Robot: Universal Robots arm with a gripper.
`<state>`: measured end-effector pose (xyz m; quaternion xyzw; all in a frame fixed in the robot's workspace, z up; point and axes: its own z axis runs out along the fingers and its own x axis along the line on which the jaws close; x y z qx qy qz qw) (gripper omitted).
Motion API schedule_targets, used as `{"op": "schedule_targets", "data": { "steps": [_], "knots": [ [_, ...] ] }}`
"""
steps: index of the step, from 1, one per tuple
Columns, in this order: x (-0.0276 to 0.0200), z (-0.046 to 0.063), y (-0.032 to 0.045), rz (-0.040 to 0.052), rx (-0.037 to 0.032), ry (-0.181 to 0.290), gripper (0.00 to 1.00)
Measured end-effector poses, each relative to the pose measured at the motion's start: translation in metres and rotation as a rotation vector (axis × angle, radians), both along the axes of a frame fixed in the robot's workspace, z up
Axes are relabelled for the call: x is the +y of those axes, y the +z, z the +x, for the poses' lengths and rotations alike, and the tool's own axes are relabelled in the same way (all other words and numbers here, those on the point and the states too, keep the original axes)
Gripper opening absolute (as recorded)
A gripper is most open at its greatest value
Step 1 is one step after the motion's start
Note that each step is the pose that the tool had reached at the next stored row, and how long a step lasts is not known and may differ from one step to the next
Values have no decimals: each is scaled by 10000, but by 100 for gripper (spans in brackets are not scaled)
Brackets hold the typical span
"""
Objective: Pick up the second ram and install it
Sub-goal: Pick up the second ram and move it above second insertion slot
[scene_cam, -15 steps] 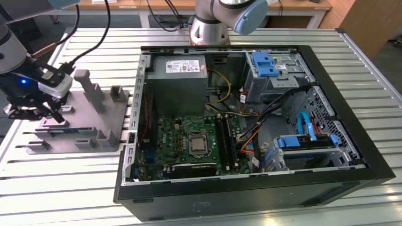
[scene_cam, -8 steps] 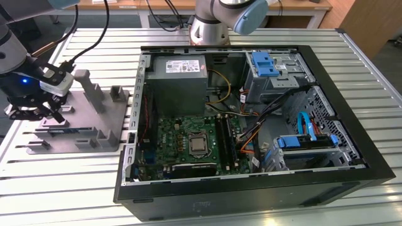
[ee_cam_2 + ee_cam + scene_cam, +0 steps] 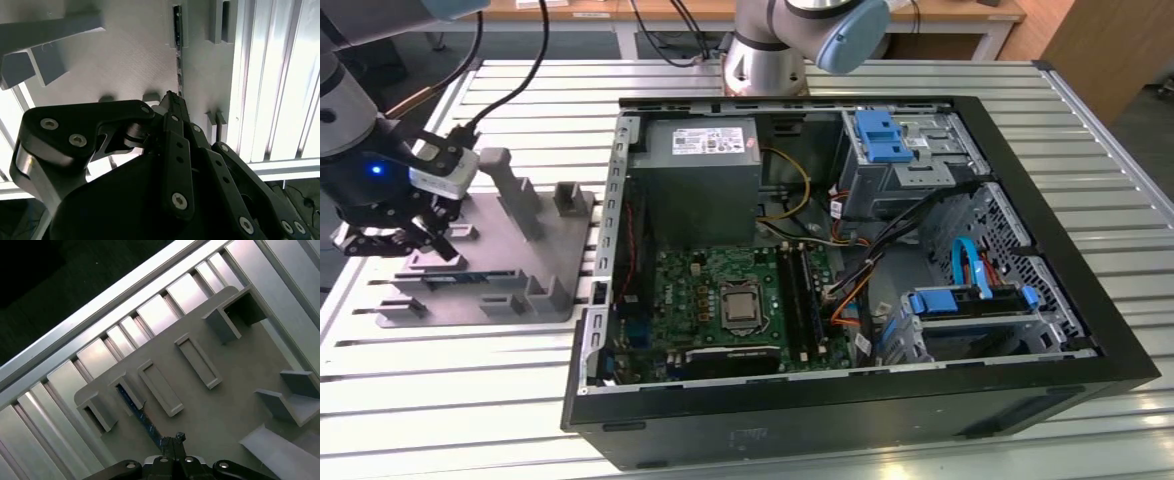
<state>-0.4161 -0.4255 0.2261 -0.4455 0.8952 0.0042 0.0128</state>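
The pick-up step is judged to be in hand, with installation not yet begun. In the exterior view the end effector (image 3: pixel 400 240) is seen lowered onto the grey tray (image 3: pixel 547 262), which lies on the slatted surface (image 3: pixel 480 365) at the exterior view's left, just beside the open computer case (image 3: pixel 1067 330). The second ram (image 3: pixel 134 406) is seated on edge in the tray's low supports. In the first wrist view it runs as a thin blue strip straight up to the end effector's tips. Those tips are drawn close together there, and the end effector is fully shut with nothing between them, so the stick is not in its grip. The stick has not been raised out of its supports. It is well apart from the green motherboard (image 3: pixel 707 300) and the long memory slots (image 3: pixel 797 295) inside the case. As a judgement, the next move calls for opening the tips and closing them on the stick with the grip kept firm and square, since an off-centre hold on so long and thin a board could let it tilt or bind.
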Motion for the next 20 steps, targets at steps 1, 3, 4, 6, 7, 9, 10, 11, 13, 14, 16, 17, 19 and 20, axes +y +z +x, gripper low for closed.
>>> {"op": "schedule_targets", "data": {
  "steps": [1, 3, 4, 6, 7, 9, 10, 11, 13, 14, 16, 17, 19, 20],
  "knots": [
    [0, 0, 0, 0, 0, 82, 10],
    [0, 0, 0, -2, 0, 219, 10],
    [0, 0, 0, -4, 0, 278, 10],
    [0, 0, 0, -6, 1, 399, 10],
    [0, 0, 0, -6, 0, 460, 10],
    [0, 0, 0, -6, 0, 583, 10],
    [0, 0, 0, -5, -1, 643, 10],
    [0, 0, 0, -6, 0, 710, 10],
    [0, 0, 0, -6, 0, 832, 10],
    [0, 0, 0, -6, 0, 891, 10],
    [0, 0, 0, -5, 0, 1012, 10],
    [0, 0, 0, -6, 0, 1078, 10],
    [0, 0, 0, -6, 0, 1206, 10],
    [0, 0, 0, -6, 0, 1269, 10]
  ]
}}
